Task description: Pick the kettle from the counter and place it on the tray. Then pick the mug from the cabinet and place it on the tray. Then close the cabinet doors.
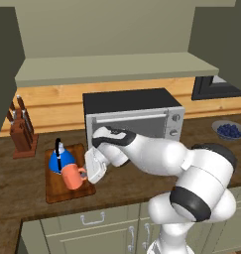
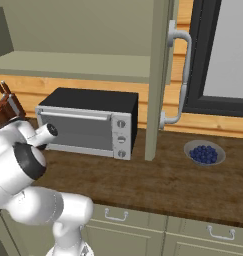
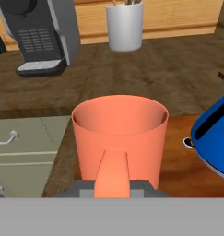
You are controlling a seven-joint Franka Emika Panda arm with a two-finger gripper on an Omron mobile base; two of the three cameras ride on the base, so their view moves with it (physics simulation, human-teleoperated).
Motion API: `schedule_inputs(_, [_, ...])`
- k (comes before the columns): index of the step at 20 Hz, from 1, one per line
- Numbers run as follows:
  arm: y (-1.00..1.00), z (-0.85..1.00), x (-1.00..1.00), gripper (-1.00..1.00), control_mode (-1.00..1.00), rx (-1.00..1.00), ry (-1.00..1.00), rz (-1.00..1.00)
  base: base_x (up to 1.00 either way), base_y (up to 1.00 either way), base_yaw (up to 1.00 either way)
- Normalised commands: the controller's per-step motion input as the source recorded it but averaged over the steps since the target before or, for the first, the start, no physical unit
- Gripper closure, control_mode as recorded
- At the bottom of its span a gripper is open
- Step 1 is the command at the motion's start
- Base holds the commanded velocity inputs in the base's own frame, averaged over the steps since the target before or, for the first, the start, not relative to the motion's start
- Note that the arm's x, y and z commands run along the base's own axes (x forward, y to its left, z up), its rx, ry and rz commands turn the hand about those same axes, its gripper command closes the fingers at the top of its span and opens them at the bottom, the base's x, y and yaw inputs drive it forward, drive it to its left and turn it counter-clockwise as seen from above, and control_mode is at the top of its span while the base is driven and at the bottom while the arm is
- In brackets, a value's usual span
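The salmon-orange mug point(image 1: 71, 177) hangs tilted, low over the front of the reddish-brown tray point(image 1: 55, 192); I cannot tell whether it touches the board. My gripper point(image 1: 87, 173) is shut on its loop handle from the right. In the hand view the mug point(image 3: 120, 129) faces me, its handle between my fingertips at the gripper point(image 3: 112, 188). The blue kettle point(image 1: 60, 159) stands on the tray just behind the mug, also at the hand view's right edge as the kettle point(image 3: 214, 133). The cabinet doors are open: one door point(image 2: 158, 75) with a silver handle, and a bare shelf point(image 1: 112, 67).
A toaster oven point(image 1: 134, 116) stands on the counter point(image 1: 13, 173) right behind my arm. A knife block point(image 1: 22, 131) is left of the tray, a bowl of blue berries point(image 1: 228, 130) at far right. A coffee machine point(image 3: 39, 37) and white utensil holder point(image 3: 125, 25) stand beyond.
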Motion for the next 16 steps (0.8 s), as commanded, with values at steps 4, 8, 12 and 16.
schedule_inputs(4, [0.13, -0.23, 0.17, 1.00, -1.00, 0.00, 0.00, 0.00, 0.00, 0.00, 0.00])
schedule_inputs(8, [0.17, -0.25, 0.14, 1.00, -1.00, 0.00, -0.02, 0.00, 0.00, 0.00, 0.00])
schedule_inputs(12, [0.15, -0.27, 0.11, 1.00, -1.00, 0.00, -0.05, 0.00, 0.00, 0.00, 0.00])
schedule_inputs(16, [0.08, -0.22, 0.06, 1.00, -1.00, 0.00, -0.09, 0.00, 0.00, 0.00, 0.00])
